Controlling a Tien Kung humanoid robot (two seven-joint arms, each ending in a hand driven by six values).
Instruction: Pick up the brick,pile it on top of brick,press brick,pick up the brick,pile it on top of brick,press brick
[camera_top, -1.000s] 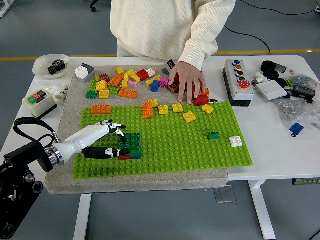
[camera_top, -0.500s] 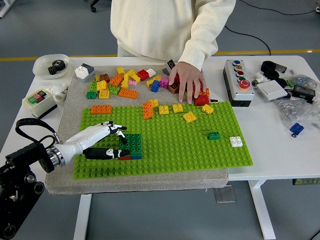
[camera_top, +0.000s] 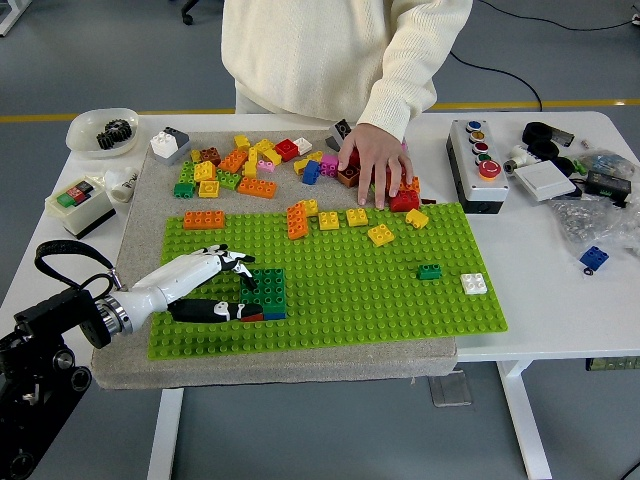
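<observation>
From the head view, the robot's left hand (camera_top: 222, 285), white-shelled with black fingertips, reaches in from the lower left over the large lime-green studded baseplate (camera_top: 340, 300). Its fingers (camera_top: 232, 262) arch over the top left edge of the dark green square brick (camera_top: 267, 288), while the thumb (camera_top: 215, 311) lies flat along the baseplate and points at the brick's lower left corner. The hand seems to pinch the brick between fingers and thumb, though the angle does not show for certain that the fingertips touch it. The dark green brick sits near the baseplate's front left, on top of a blue brick (camera_top: 272, 314) whose edge shows below it, with a sliver of red just beside the thumb tip.

The baseplate lies on a beige padded mat (camera_top: 300, 355) on the white desk (camera_top: 540, 300). A small green brick (camera_top: 429, 271) and a small white brick (camera_top: 473, 284) sit apart on the baseplate's right side. Yellow and orange bricks (camera_top: 328, 220) line its far edge, and a loose heap of mixed coloured bricks (camera_top: 245, 160) lies on the mat beyond it.

A person in a cream knitted sweater (camera_top: 330, 50) stands at the far side, one hand (camera_top: 372, 165) resting palm down, fingers spread, on bricks at the mat's far right. A grey button box (camera_top: 480, 165) stands on the desk to the right.
</observation>
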